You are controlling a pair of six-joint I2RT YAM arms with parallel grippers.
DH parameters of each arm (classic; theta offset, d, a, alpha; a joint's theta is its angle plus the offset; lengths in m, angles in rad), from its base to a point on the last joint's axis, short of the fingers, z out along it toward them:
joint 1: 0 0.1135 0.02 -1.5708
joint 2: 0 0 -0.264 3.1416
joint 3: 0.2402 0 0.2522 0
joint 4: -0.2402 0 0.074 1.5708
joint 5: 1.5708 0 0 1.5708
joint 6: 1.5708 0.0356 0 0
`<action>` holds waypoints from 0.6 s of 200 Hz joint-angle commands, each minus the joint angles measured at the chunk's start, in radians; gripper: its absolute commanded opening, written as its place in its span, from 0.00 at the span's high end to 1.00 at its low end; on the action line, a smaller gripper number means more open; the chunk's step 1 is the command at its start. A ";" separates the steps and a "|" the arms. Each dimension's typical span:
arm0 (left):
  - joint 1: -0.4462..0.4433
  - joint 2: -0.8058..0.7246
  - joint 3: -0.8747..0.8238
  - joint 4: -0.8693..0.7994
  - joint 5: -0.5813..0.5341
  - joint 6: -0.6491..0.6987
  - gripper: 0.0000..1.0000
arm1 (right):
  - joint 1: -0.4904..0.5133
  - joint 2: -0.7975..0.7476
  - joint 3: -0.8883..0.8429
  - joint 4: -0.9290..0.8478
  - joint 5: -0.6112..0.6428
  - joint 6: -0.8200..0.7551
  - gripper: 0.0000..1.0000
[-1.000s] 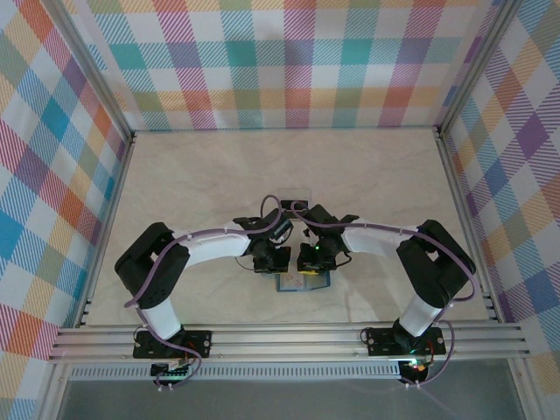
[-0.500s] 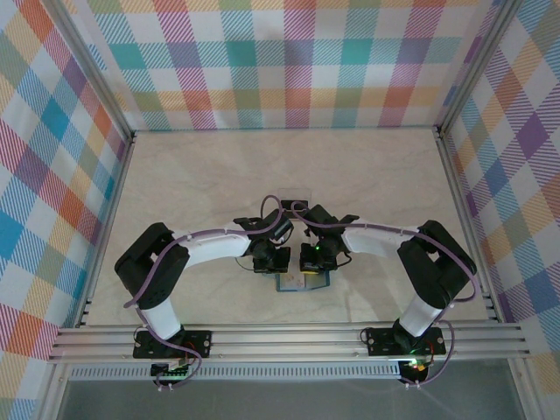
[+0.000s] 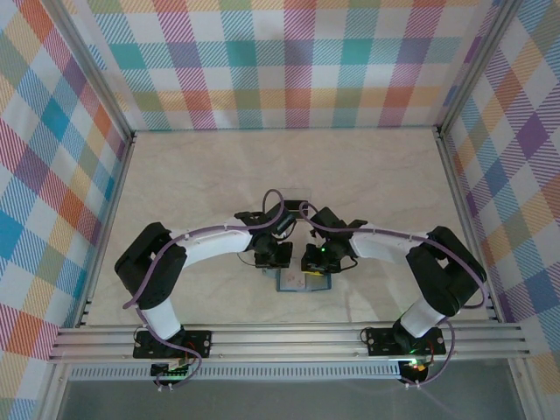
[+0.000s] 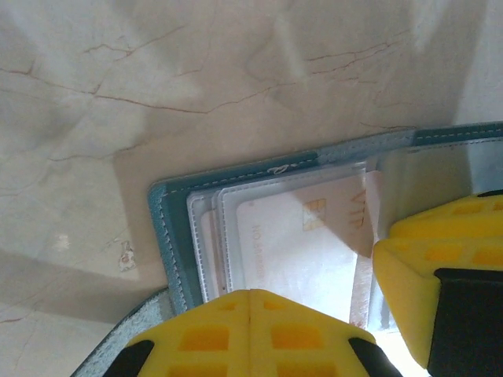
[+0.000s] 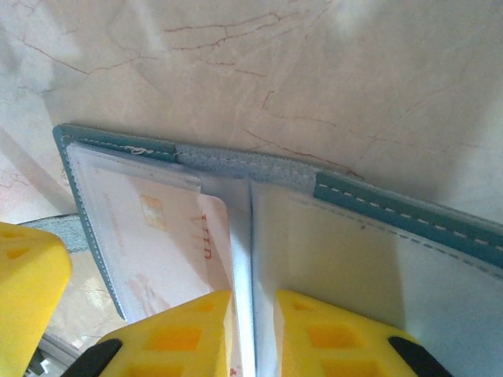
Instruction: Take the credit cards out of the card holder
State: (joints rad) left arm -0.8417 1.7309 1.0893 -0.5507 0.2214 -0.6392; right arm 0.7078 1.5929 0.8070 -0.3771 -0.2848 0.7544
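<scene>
left pincer point(image 4: 250, 310) tips together on open card holder point(image 4: 169, 228), right pincer point(image 5: 253, 314) astride its clear sleeve point(image 5: 240, 251), grip unclear, marble table point(image 4: 157, 78) around

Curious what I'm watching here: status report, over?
Left jaws shut over the open teal folding card holder. Right jaws narrowly apart astride a pale plastic sleeve edge, grip unclear. Pale VIP card still sleeved. No obstacle seen.

Table point(image 4: 157, 78) is a smooth marble-look top, pale with thin brown veins and a slight sheen. The card holder point(image 4: 169, 236) looks like teal faux leather, fine-grained, with pale stitching round the edge. Its sleeves point(image 4: 206, 251) are clear glossy plastic, and the credit card point(image 4: 291, 251) under them is pale and shiny. Left gripper point(image 4: 250, 302) and right gripper point(image 5: 253, 306) have matt yellow plastic fingers point(image 4: 204, 342) with moulded grid pockets. Frame rails point(image 3: 289, 337) look like bare brushed metal.
</scene>
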 commanded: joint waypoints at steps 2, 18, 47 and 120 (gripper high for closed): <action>-0.031 0.015 0.034 -0.027 0.026 0.012 0.94 | -0.011 -0.019 -0.030 0.059 -0.048 0.023 0.77; -0.041 0.045 0.044 -0.029 0.026 0.017 0.94 | -0.016 -0.018 -0.045 0.082 -0.064 0.029 0.77; -0.049 0.083 0.031 -0.042 -0.006 0.020 0.94 | -0.025 -0.020 -0.064 0.122 -0.087 0.034 0.77; -0.050 0.106 -0.033 -0.050 -0.050 0.030 0.94 | -0.061 0.005 -0.137 0.287 -0.200 0.060 0.81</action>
State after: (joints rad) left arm -0.8814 1.8034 1.1118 -0.5465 0.2150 -0.6235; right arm 0.6514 1.5898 0.6991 -0.1875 -0.4305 0.7940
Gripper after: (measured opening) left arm 0.059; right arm 0.199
